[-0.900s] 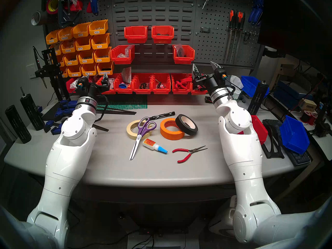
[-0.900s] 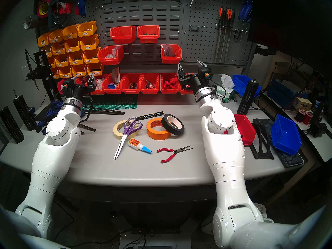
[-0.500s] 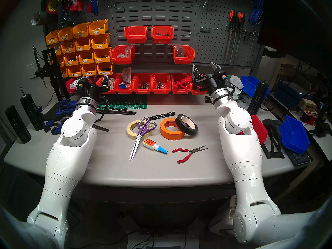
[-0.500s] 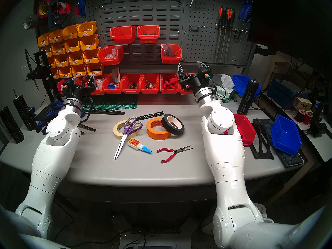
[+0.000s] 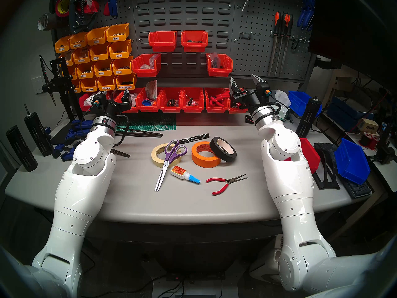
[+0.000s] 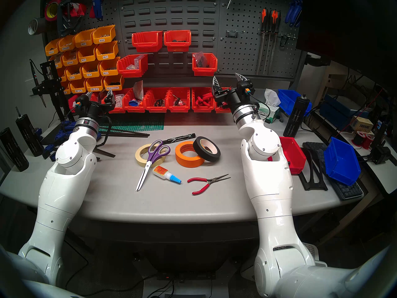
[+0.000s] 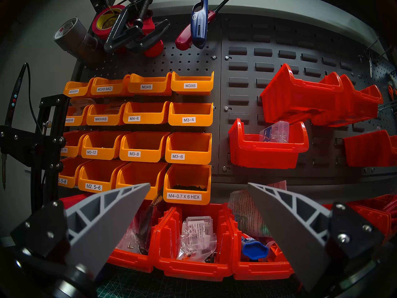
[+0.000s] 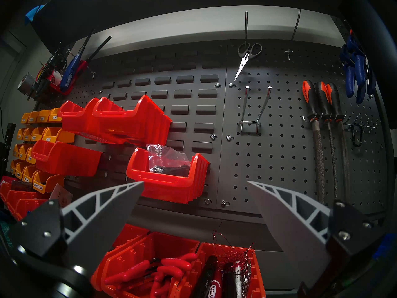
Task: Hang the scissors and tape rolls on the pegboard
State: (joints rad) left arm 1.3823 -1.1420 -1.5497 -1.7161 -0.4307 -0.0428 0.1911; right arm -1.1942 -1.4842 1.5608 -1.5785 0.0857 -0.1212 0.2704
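pegboard (image 5: 253,54) stands at the back right of the surface (image 5: 193,205), dark grey with round holes; a double wire hook (image 8: 253,110) juts from it, bare, and orange-and-black-handled files (image 5: 281,22) hang to the hook's right, with small grey-handled scissors (image 8: 247,54) hung higher up. left of it is a slotted panel (image 5: 184,15) carrying red bins (image 5: 163,40). the two white arms reach forward at either side, raised above the surface. the left gripper (image 5: 115,93) hangs in front of the yellow bins (image 5: 101,54), its fingers (image 7: 111,215) spread apart and empty. the right gripper (image 5: 245,81) sits before the lower row of red bins, fingers (image 8: 285,215) likewise spread with nothing between them.

the task's things all lie mid-surface, well apart from both grippers. the orange tape roll (image 5: 205,154) lies flat, and the black tape roll (image 5: 223,149) leans on its right edge, tilted. the cream tape roll (image 5: 158,155) lies flat to the left. the scissors (image 5: 168,162) rest with their purple handles on top of the cream roll and the closed blades pointing toward the near edge. just beside the blades lies a glue bottle (image 5: 184,175), right of that red-handled pliers (image 5: 225,182), and behind the rolls a black marker (image 5: 194,138).
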